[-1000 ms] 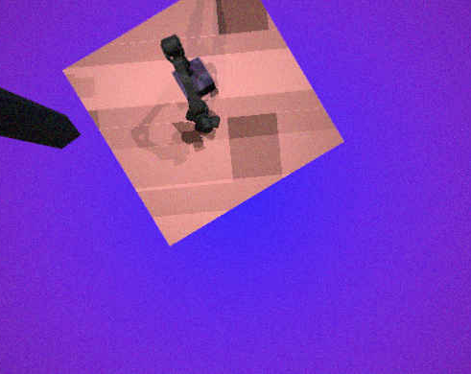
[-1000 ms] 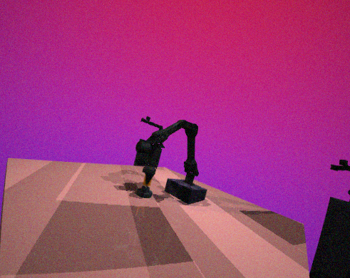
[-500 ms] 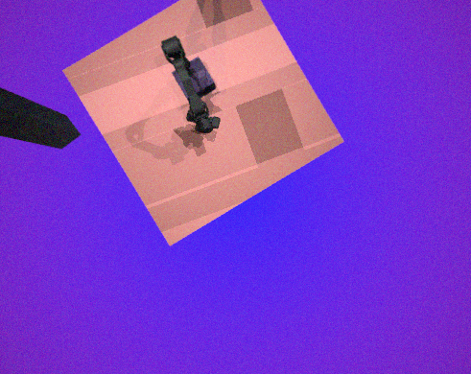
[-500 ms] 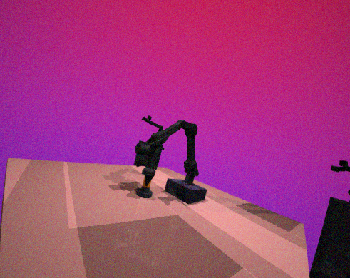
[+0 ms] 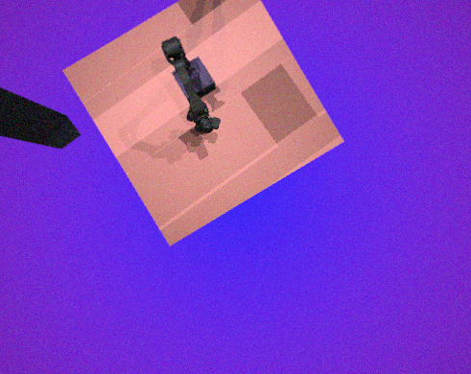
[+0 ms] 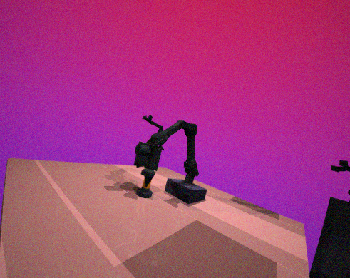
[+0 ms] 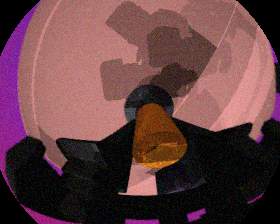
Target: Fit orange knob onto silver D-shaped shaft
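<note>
The orange knob [image 6: 147, 185] [image 7: 160, 142] is between the fingers of my gripper [image 6: 147, 181] [image 7: 152, 121], which is shut on it. The dark round pedestal [image 6: 144, 193] [image 7: 148, 93] stands on the table right below the knob. In the exterior view the knob's lower end is at or very near the pedestal's top; whether they touch is too small to tell. In the wrist view the knob's far end overlaps the pedestal's near part. The silver shaft, its flat side and the knob's hole are hidden. The top view shows the arm from above, hiding knob and pedestal.
The arm's dark box base [image 5: 203, 79] [image 6: 185, 191] stands on the pink table [image 5: 187, 201] [image 6: 53, 228] behind the pedestal. Shadows and light bands cross the table. A large dark block [image 5: 29, 117] stands off the table's left side in the top view.
</note>
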Robot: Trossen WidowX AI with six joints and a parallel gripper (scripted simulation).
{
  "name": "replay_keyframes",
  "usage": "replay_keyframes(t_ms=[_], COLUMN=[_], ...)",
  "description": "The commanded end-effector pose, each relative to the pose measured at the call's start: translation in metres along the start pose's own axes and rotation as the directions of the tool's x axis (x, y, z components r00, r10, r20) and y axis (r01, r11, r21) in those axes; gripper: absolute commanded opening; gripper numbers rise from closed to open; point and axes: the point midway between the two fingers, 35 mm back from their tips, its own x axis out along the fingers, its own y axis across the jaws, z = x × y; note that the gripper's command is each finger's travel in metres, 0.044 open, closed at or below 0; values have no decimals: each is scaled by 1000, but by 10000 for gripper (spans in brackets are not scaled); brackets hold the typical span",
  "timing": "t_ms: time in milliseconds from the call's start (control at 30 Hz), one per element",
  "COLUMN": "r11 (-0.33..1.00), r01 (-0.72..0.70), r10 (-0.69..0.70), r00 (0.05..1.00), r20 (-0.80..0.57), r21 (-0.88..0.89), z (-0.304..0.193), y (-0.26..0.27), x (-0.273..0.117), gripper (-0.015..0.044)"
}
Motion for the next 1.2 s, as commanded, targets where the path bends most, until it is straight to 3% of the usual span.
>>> replay_keyframes(t_ms=[0,467,767,967,1167], r11=[1000,1000,1000,1000,1000], r01=[0,0,0,0,0], r10=[0,0,0,0,0], r00=[1000,1000,1000,1000,1000], r20=[0,0,0,0,0], r21=[-3,-3,-3,0,0], z=[0,0,0,1,1], y=[0,0,0,1,1], x=[0,0,-3,-86,-96], gripper=[79,440,440,440,440])
